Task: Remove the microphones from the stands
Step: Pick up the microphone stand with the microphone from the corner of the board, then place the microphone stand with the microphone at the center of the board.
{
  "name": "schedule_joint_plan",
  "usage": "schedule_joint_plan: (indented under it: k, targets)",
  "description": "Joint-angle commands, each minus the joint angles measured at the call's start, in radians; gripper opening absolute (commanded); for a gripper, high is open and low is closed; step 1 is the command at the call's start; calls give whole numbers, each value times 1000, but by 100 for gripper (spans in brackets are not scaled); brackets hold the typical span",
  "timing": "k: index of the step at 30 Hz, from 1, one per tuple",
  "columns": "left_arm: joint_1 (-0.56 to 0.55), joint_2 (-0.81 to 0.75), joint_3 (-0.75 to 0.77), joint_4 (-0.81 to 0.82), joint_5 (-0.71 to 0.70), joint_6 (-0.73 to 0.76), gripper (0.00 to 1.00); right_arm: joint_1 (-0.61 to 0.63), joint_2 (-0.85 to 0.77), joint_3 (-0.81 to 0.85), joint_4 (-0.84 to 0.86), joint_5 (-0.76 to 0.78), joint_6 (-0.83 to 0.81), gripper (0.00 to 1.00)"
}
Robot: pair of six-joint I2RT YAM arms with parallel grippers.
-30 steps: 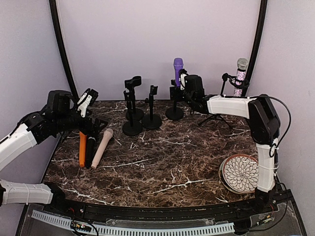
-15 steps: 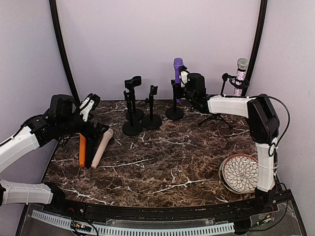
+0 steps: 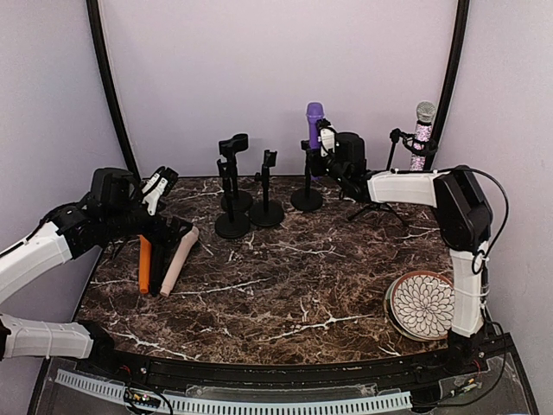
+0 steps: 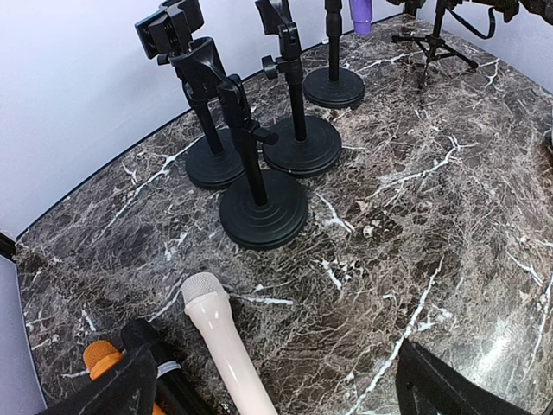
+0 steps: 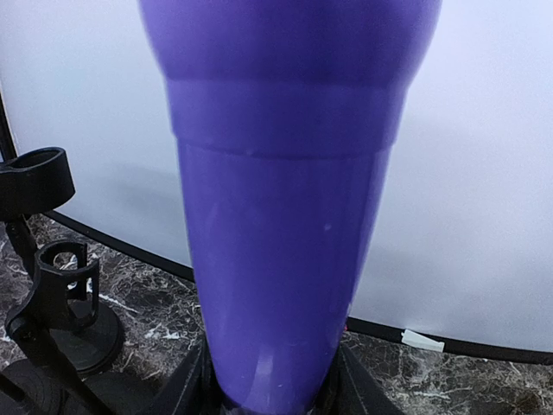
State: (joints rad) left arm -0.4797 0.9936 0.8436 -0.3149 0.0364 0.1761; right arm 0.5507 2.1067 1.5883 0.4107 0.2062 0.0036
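Lifting out is the step in hand: the right gripper (image 3: 322, 138) pinches the purple microphone (image 3: 314, 121) between its fingers, upright over its stand (image 3: 307, 198). Next, I judge, comes a straight upward pull clear of the clip. Empty stands (image 3: 233, 225) crowd just left of that stand, with a glittery microphone (image 3: 422, 130) to its right. The left gripper (image 3: 157, 184), fingers spread, hovers well left of it.

Purple microphone (image 3: 313, 119), black stand (image 3: 306, 201), dark marbled table (image 3: 302, 281)
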Motion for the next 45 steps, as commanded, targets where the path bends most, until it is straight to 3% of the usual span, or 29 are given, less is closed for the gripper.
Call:
schedule_joint_plan:
  k: [1, 7, 20, 27, 33, 37, 45]
  targets:
    - [7, 5, -14, 22, 9, 7, 99, -7, -107, -58, 86, -15, -34, 37]
    - [7, -13, -23, 40, 36, 12, 99, -6, -275, -209, 97, -91, -28, 31]
    - [6, -1, 4, 92, 284, 10, 96, 72, -578, -531, 161, -341, 107, 28]
    - [3, 35, 21, 156, 557, -7, 93, 186, -582, -606, 247, -452, 134, 27]
    - [-8, 96, 50, 197, 689, -13, 87, 237, -553, -662, 362, -555, 175, 27]
    - [-32, 151, 76, 188, 736, 13, 84, 249, -540, -691, 445, -639, 209, 27]
    - [-59, 230, 95, 224, 734, 41, 86, 299, -516, -654, 303, -727, 96, 30]
